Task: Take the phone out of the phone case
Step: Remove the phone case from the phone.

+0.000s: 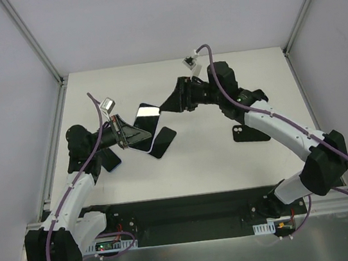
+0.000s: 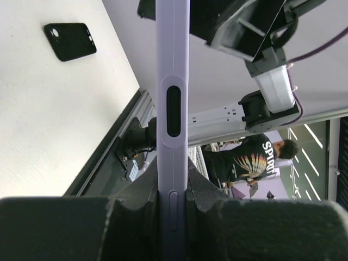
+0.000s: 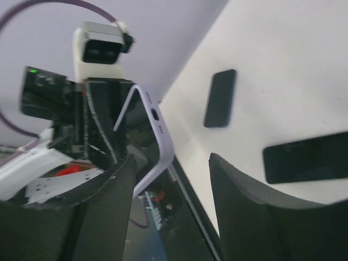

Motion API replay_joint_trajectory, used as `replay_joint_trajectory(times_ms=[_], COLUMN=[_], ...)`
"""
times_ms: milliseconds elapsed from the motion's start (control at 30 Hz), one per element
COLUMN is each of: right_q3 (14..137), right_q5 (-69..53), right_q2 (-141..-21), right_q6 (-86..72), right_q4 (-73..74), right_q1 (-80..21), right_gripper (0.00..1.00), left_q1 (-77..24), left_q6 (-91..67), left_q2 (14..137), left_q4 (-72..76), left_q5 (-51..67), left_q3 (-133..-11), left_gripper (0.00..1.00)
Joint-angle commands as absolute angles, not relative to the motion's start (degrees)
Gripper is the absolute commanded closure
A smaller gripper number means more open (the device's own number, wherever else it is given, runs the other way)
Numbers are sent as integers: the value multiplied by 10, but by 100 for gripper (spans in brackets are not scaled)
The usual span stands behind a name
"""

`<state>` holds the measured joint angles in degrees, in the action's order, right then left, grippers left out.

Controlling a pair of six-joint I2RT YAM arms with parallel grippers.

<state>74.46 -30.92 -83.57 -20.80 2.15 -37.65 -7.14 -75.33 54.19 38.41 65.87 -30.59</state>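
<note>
Raised cased phone (image 1: 147, 118) blocks centre air; black slab (image 1: 163, 142), black case (image 1: 242, 133) litter table (image 1: 230, 161); far strip free.

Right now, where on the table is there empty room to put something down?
The biggest bare patch of table is by the near edge, between the black phone and the black case. The back strip behind both arms is bare too. It's crowded around the left pincer, holding the lilac phone.

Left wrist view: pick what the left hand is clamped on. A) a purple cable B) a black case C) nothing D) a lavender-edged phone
D: the left hand presses from both sides on the lavender-edged phone, seen edge-on, while the black case lies apart on the white table.
</note>
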Motion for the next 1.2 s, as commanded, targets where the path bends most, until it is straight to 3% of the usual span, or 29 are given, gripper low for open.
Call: replay_joint_trajectory(times_ms=[0,300,500,667,967,1167], right_q3=[703,669,635,606,594,585], right_q5=[-454,-515,-519,-522,-526,-527], right_q2=[-845,-925,-940,-937,-954,-957], right_q6=[-365,-571,-642,-662,-701,-701], right_q4=[-242,-498,-611,-655,-718,-730], right_q1=[-350,-341,-340,-341,-345,-345], right_gripper=[41,56,59,57,69,67], left_q1=[-76,-76,-75,-75,-75,-75], left_q6=[-738,-744,-737,-735,-737,-737], left_q2=[519,509,505,505,500,498], left_q4=[421,420,405,405,404,404], left_q5=[673,676,669,664,658,655], left_q3=[-323,-329,-332,-332,-337,-340], left_gripper=[100,100,100,100,100,100])
